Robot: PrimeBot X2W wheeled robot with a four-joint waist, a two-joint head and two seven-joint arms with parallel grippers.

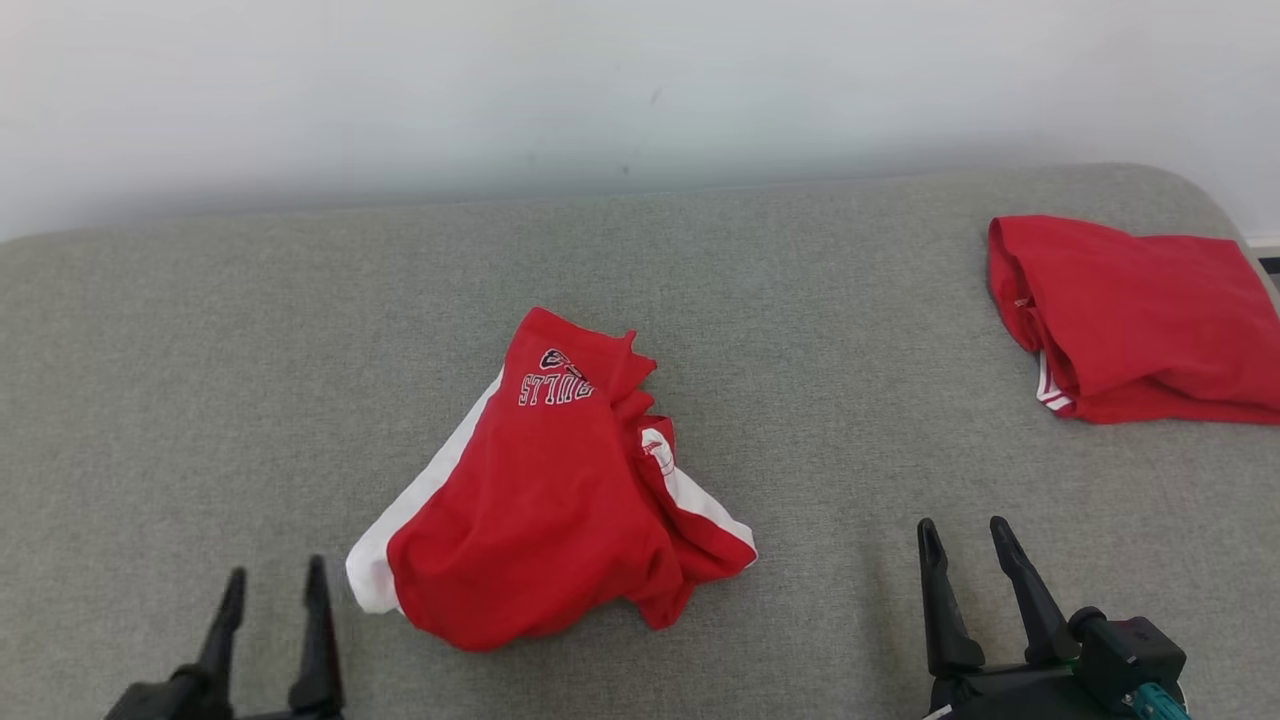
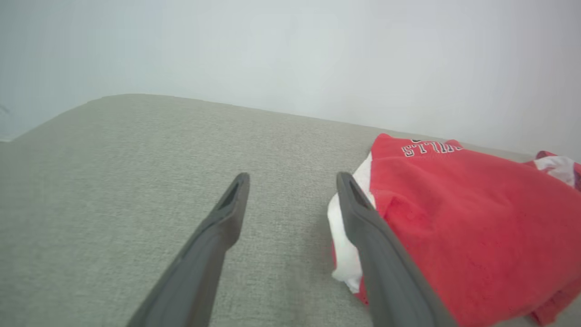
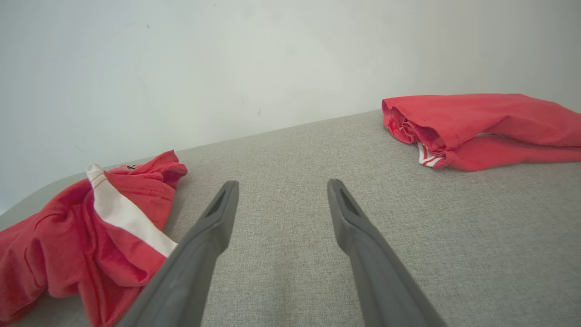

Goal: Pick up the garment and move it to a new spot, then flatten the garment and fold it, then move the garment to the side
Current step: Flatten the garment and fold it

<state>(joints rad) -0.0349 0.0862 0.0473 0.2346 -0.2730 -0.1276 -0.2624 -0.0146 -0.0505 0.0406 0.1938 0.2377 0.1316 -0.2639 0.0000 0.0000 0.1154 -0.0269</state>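
The garment [image 1: 540, 490] lies crumpled mid-bench [image 1: 200, 350], between left hand [image 1: 275, 570] and right hand [image 1: 963, 525], both gaping empty. Soft, light, floppy cloth, I'd say: pinch the near white-striped edge by the left.

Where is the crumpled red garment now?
Head view: crumpled red garment lies central on the grey fabric surface, nearest the left claw; folded red garment sits far right.
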